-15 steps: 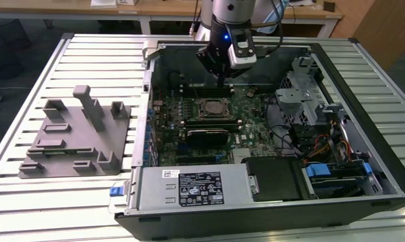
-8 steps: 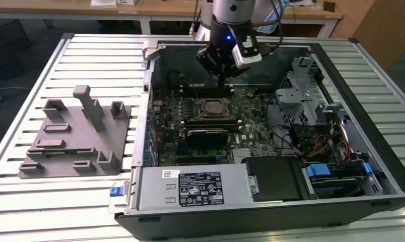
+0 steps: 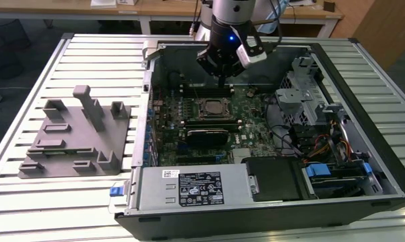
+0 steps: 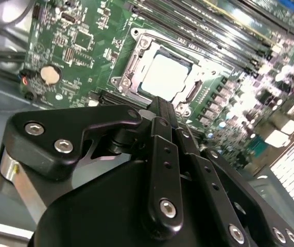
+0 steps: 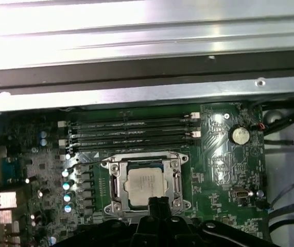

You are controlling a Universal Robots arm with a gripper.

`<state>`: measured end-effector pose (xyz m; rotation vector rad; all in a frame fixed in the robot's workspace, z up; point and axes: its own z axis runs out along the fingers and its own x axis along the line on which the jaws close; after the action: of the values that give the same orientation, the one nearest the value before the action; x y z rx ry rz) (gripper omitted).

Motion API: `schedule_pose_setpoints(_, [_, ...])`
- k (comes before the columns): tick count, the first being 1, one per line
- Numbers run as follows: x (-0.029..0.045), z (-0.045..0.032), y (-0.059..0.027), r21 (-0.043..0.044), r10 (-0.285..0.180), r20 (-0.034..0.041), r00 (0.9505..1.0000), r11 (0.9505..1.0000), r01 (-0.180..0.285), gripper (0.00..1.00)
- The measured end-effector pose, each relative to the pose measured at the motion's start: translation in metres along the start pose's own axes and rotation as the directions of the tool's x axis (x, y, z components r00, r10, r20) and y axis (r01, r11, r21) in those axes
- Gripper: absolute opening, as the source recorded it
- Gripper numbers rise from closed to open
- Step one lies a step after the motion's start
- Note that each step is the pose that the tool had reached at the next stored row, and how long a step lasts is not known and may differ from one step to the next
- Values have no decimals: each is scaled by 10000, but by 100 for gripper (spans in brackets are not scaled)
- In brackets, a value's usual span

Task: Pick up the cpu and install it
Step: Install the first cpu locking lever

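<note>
CPU (image 5: 145,186) position, inside the open computer case (image 3: 256,224) on the tabletop (image 3: 95,55): flat on the green motherboard (image 5: 224,164), within the metal socket frame (image 5: 115,180), directly below and apart from the claw (image 5: 157,201), whose fingers are pressed together, gripping nothing.

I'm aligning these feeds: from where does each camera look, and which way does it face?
Exterior view: off the arm, above, looking down on the open computer case on the slatted table; the arm and gripper show.
First wrist view: on the wrist, facing the cpu in its socket; gripper tip shows.
Second wrist view: on the wrist, slanting past the gripper body at the same cpu.
Both wrist views share the cpu.
</note>
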<state>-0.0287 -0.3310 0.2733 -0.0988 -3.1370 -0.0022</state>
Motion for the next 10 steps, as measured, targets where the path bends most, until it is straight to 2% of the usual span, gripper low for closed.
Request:
schedule_pose_setpoints(4, [0,4,0,2,-719,-2,9974,9974,719,11])
schedule_pose_setpoints(8, [0,10,0,4,-1423,-2,9898,9898,1423,11])
schedule_pose_setpoints(10, [4,11,0,5,-1479,-3,9890,9890,1479,11])
